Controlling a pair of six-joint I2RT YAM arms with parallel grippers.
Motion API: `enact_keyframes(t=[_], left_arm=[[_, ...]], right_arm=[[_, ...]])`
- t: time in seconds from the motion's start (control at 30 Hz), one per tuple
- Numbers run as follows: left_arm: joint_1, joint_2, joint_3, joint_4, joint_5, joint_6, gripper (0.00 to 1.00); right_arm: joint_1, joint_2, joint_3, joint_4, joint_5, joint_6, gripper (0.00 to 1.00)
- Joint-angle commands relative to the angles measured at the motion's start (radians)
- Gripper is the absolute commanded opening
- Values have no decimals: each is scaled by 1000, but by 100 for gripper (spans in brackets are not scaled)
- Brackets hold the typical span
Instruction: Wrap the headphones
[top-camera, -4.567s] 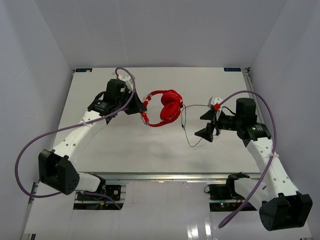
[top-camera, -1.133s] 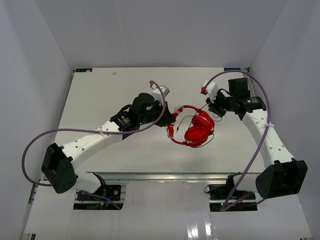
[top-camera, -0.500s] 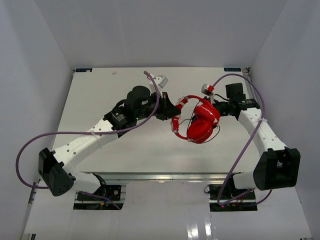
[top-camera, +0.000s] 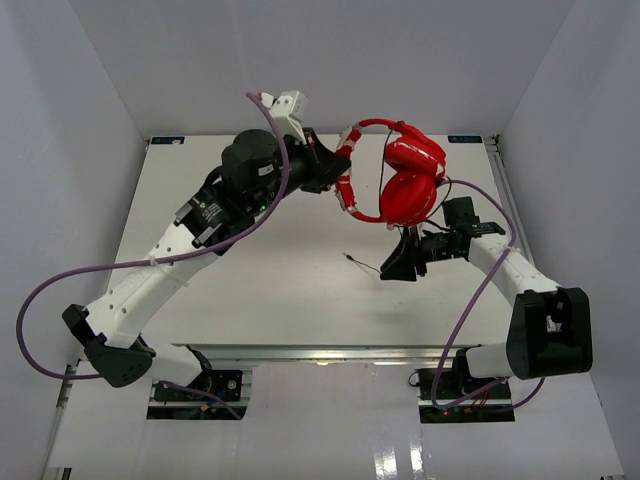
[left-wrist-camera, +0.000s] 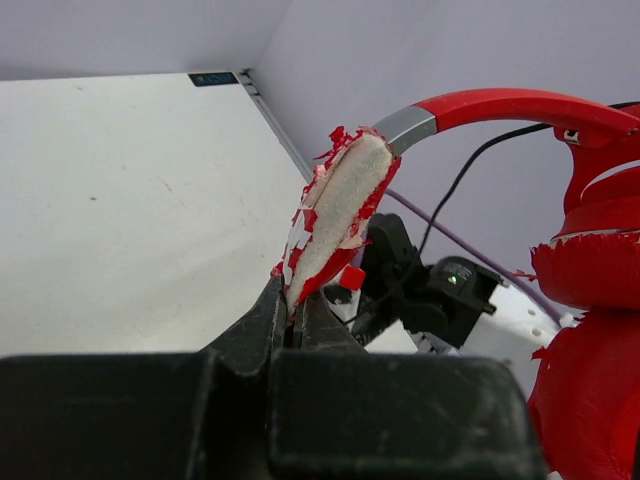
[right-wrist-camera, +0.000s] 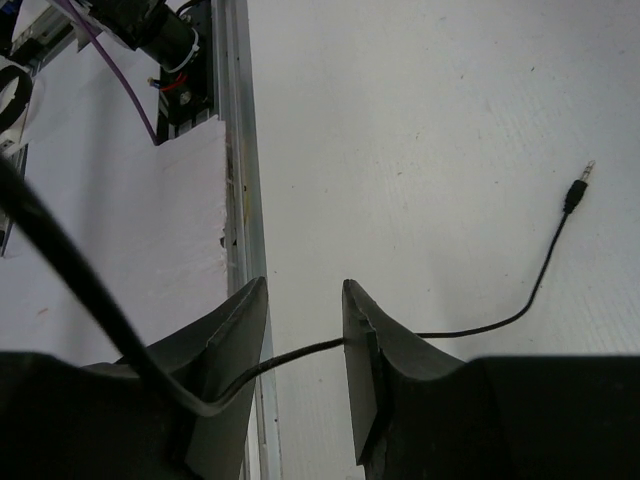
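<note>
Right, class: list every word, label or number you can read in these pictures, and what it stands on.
No text is readable.
Dark sticker on the table, at its far edge: print too small.
White mark on the left arm: blurred.
Headphones: no lettering shows.

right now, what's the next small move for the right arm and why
Probably close the right gripper on the cable: it passes between the open jaws, plug loose on the table, while the left gripper holds the headphones up by the band.
</note>
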Motion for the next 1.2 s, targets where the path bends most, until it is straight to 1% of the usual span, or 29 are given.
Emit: enact_keyframes(t=[0.0, 0.07, 0.2, 0.3, 0.4, 0.43, 0.5, 0.6, 0.67, 0.73, 0.83, 0.87, 0.9, 0.97, 1.13, 1.17], left_arm=[[2, -4, 133, 11, -147, -12, 0], [2, 4, 145, 11, -169, -21, 0], [1, 2, 137, 26, -210, -41, 0], [11, -23, 90, 70, -277, -63, 0], [34, -43, 40, 118, -286, -112, 0], [42, -46, 28, 128, -286, -126, 0], [56, -44, 11, 136, -295, -143, 0], [102, -29, -6, 143, -342, -168, 0], [159, -3, -15, 140, -360, -190, 0], [222, 25, -36, 124, -369, -208, 0], [278, 71, -99, 124, -362, -246, 0], [285, 88, -122, 128, -364, -254, 0], [289, 102, -139, 135, -364, -260, 0], [290, 138, -159, 155, -361, -269, 0], [287, 266, -121, 149, -317, -271, 0], [283, 288, -115, 148, -306, -268, 0]], right_arm=[[-2, -71, -24, 32, -40, -25, 42], [-2, -83, -19, 36, -56, -18, 40], [-2, -88, -4, 34, -80, -2, 30], [-2, -101, -2, 34, -74, 17, 20], [-2, -128, -10, 35, -65, 26, 10], [-2, -139, -9, 35, -58, 31, 8], [-2, -165, -4, 33, -19, 46, 8], [14, -206, 20, -16, 111, 40, 8], [59, -270, 50, -69, 281, 15, 8], [144, -312, 87, -94, 494, 0, 8], [190, -296, 194, -213, 692, -101, 8], [200, -289, 230, -241, 777, -121, 8], [210, -282, 253, -259, 866, -181, 8], [252, -282, 298, -285, 978, -247, 8], [383, -308, 427, -352, 1158, -399, 8], [413, -312, 437, -363, 1213, -418, 8]])
